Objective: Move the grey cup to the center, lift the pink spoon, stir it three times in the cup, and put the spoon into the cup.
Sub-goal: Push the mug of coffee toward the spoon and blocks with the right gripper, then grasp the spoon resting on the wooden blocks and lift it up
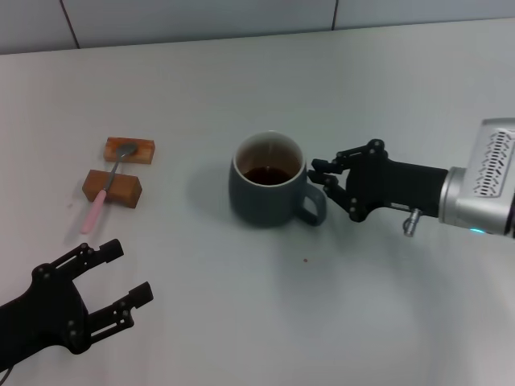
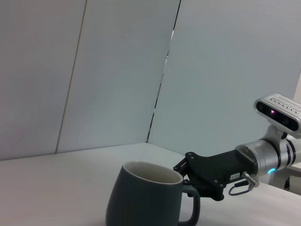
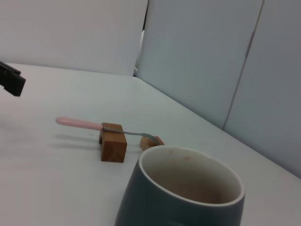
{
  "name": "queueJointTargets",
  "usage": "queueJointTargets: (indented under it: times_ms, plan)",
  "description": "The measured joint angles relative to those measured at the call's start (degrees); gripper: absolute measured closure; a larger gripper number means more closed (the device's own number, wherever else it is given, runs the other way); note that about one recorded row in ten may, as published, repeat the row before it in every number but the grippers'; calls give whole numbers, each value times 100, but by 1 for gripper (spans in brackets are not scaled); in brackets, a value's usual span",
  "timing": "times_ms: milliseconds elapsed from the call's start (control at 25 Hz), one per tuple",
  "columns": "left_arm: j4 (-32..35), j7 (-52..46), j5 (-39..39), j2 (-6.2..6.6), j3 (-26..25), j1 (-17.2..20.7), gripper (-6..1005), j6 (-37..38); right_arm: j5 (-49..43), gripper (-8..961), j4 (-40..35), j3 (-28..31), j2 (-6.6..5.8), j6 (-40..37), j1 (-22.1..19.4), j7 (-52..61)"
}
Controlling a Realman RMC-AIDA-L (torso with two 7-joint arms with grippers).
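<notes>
The grey cup [image 1: 264, 186] stands near the middle of the table with dark liquid inside and its handle toward my right arm. It also shows in the left wrist view [image 2: 141, 197] and the right wrist view [image 3: 181, 197]. My right gripper [image 1: 326, 185] is nearly closed, level with the handle and close beside it, holding nothing; it also shows in the left wrist view [image 2: 192, 180]. The pink spoon [image 1: 107, 183] lies across two brown blocks at the left, and shows in the right wrist view [image 3: 84, 125]. My left gripper [image 1: 129, 270] is open and empty at the front left.
The two brown blocks [image 1: 129, 149] [image 1: 112, 187] hold the spoon off the white table [image 1: 241, 322]. A grey panelled wall [image 1: 241, 16] runs along the table's far edge.
</notes>
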Motion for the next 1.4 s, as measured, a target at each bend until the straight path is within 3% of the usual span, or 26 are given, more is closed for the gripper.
queueJointTargets:
  times_ms: [280,680,1120,1400]
  plan:
    - [0,1,0,-3,1,-1,200,-13,64,838,-64,74,3,-15,-67,-11]
    - [9,25,0,-9,-136,-51,199,-9,1649,837,-564,76,-20,-300,-941,-26]
    - [27,71,0,-1,-281,-146,198,7,2021,838,-1257,143,-50,-2415,-2030,1468]
    - [26,87,-9,-3,-355,-158,198,33,1084,836,-1411,71,-59,-3034,-2210,2012]
